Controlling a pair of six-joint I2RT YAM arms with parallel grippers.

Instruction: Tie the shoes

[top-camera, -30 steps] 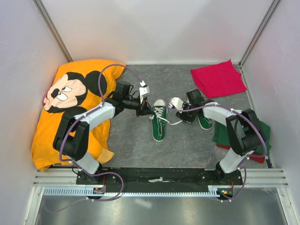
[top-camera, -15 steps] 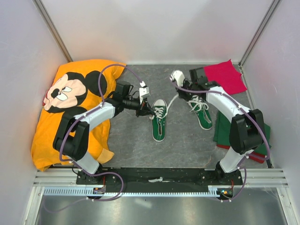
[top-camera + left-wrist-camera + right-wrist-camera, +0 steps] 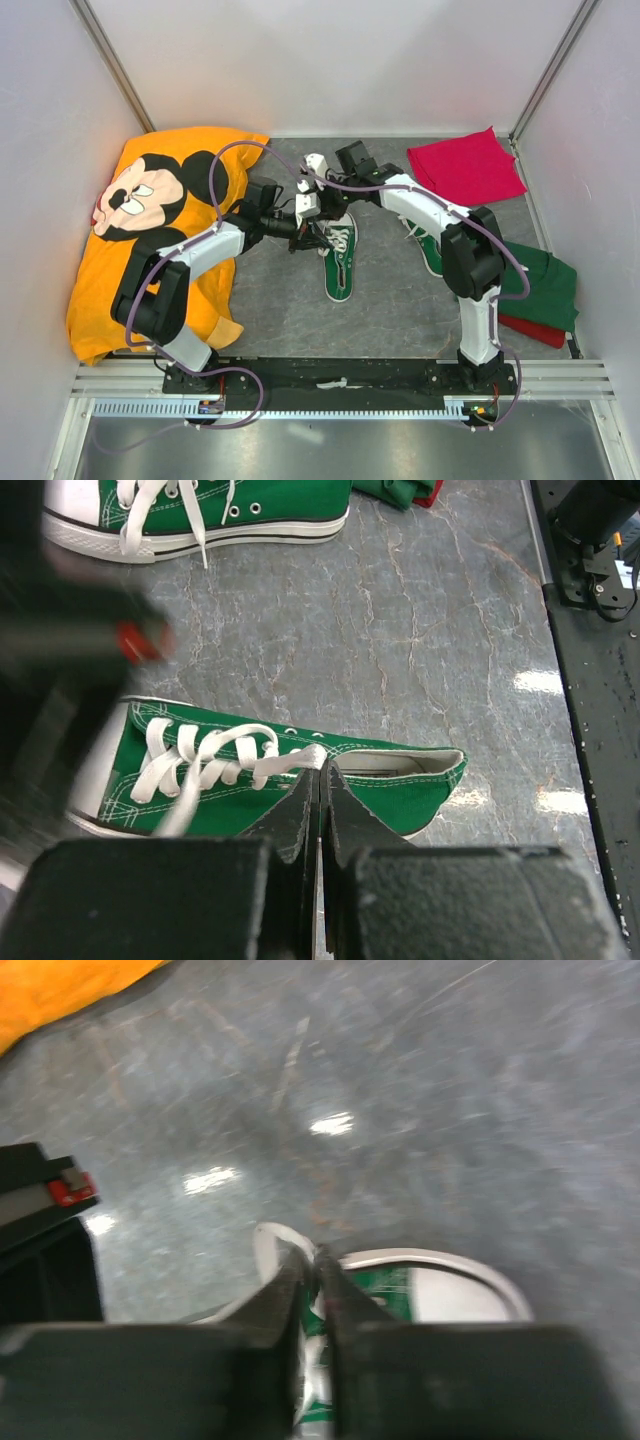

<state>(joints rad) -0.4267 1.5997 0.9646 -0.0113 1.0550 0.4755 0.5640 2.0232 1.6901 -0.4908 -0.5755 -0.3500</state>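
Observation:
Two green sneakers with white laces lie on the grey table. The left shoe (image 3: 340,265) is in the middle. The right shoe (image 3: 436,256) is partly under my right arm. My left gripper (image 3: 322,238) is shut on a white lace end (image 3: 312,756) beside the left shoe's (image 3: 390,780) eyelets. My right gripper (image 3: 328,205) has reached across above that shoe's white toe cap (image 3: 465,1298). It is shut on a white lace (image 3: 314,1385). The other shoe (image 3: 270,505) lies at the top of the left wrist view.
An orange Mickey Mouse shirt (image 3: 150,220) covers the left side. A red cloth (image 3: 465,165) lies at the back right. A folded green cloth (image 3: 545,280) on a red one lies at the right edge. Both grippers are close together over the left shoe.
My right gripper has swung from beside the right shoe, up to the back, then left across to above the left shoe's toe, shut on the lace. My left gripper has stayed in place.

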